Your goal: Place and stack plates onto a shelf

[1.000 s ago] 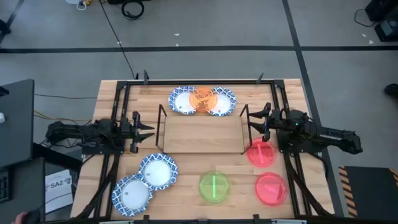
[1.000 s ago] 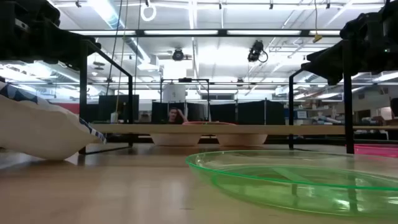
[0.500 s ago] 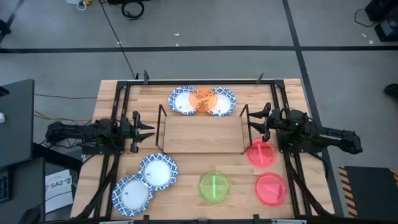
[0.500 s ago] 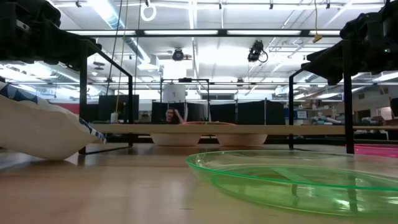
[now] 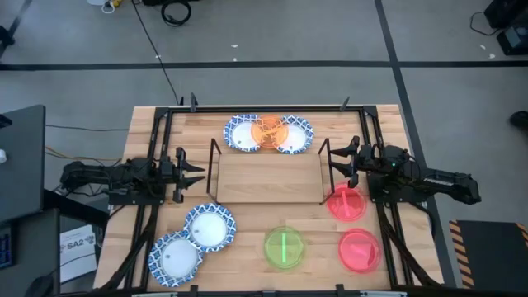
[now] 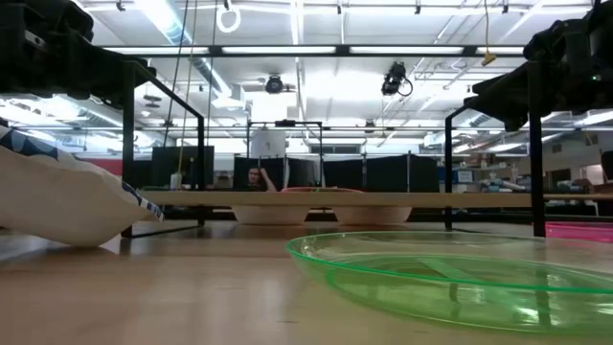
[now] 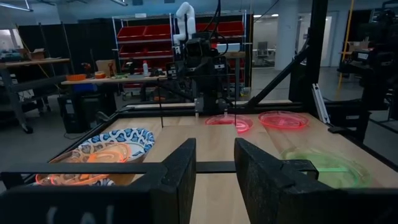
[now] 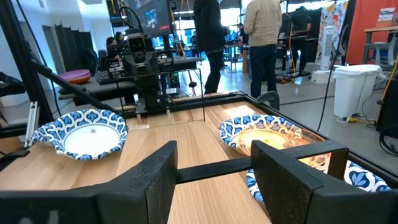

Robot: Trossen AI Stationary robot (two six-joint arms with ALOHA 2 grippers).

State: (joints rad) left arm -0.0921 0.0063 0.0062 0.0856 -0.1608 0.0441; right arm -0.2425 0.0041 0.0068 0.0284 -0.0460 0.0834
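The shelf (image 5: 264,177), a low wood board with black wire ends, stands mid-table. At the far edge an orange plate (image 5: 266,132) lies overlapping two blue-rimmed plates (image 5: 240,134) (image 5: 298,137). Near left, two more blue-rimmed plates (image 5: 209,227) (image 5: 176,257) overlap at their rims. A green plate (image 5: 284,247) and two red plates (image 5: 346,202) (image 5: 360,250) lie flat at the near right. My left gripper (image 5: 198,172) waits, open, left of the shelf. My right gripper (image 5: 334,161) waits, open, right of it. Nothing is between either pair of fingers (image 7: 180,168) (image 8: 155,174).
Black frame rails (image 5: 157,140) (image 5: 371,140) run along both table sides beside the arms. Bare wood lies between the shelf and the near plates. People stand in the room beyond the table in the right wrist view (image 8: 261,31).
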